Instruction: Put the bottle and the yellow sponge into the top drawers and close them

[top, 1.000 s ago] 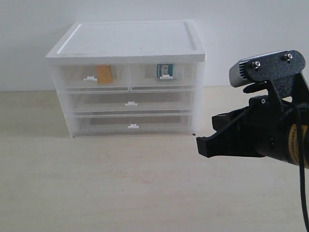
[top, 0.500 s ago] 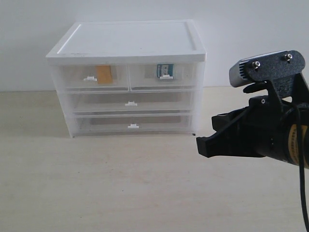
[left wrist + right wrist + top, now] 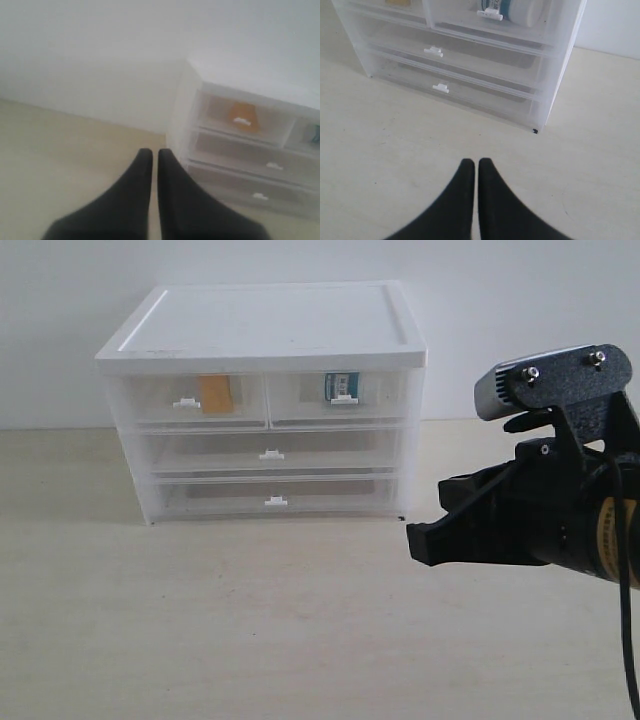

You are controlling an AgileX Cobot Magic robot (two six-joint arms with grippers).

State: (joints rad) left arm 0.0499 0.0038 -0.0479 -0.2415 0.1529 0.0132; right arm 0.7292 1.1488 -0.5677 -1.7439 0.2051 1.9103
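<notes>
Resting in shut drawers (image 3: 150, 400), sponge (image 3: 216, 395) sits nine o'clock of bottle (image 3: 341, 387); both likely light, sponge squashy, bottle slick, best gripped mid-body. Left gripper (image 3: 151, 152), right gripper (image 3: 471, 162): fingers pressed together, empty.

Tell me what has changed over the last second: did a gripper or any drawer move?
The left gripper moved down and sideways. The right gripper is where it was, shut and empty. The yellow sponge and the bottle sit inside the closed top drawers as before.
</notes>
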